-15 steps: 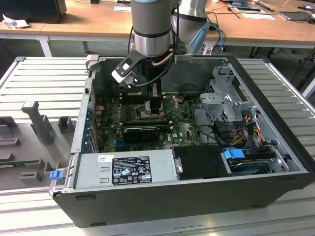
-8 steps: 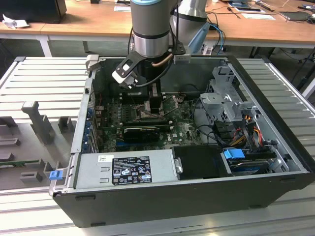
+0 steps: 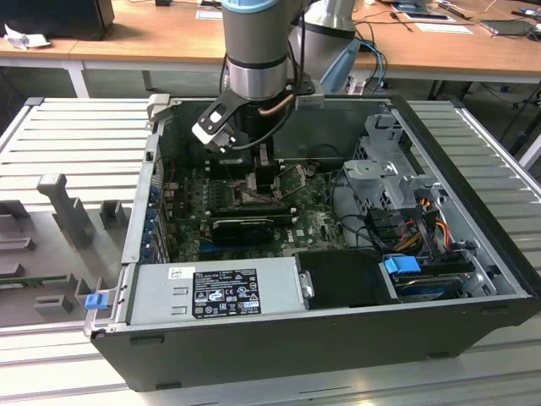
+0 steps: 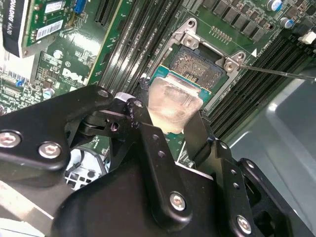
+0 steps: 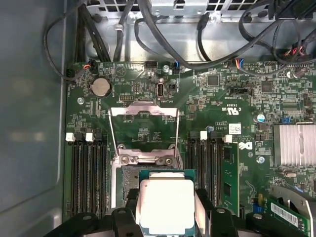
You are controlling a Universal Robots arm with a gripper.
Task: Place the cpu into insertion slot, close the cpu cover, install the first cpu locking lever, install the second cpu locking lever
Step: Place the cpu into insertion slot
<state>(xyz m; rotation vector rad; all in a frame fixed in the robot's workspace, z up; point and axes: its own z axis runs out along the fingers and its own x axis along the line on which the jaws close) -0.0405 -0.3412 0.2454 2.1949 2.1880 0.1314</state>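
Black fingers (image 5: pixel 205 207) clamp the cpu (image 5: pixel 165 205) by two opposite edges.
It hangs over the open socket (image 5: pixel 129 180), covering part of it; the cpu cover (image 5: pixel 143 111) stands raised beside that socket.

Open computer case (image 3: pixel 338 348) on ribbed metal table (image 3: pixel 76 127); grey power supply (image 3: pixel 211 292) inside.

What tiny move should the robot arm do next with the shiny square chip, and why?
Probably ease the cpu straight down. The gripper grips it by two edges just above the open socket, the cpu cover stands swung up out of the way, and the chip does not look seated yet.
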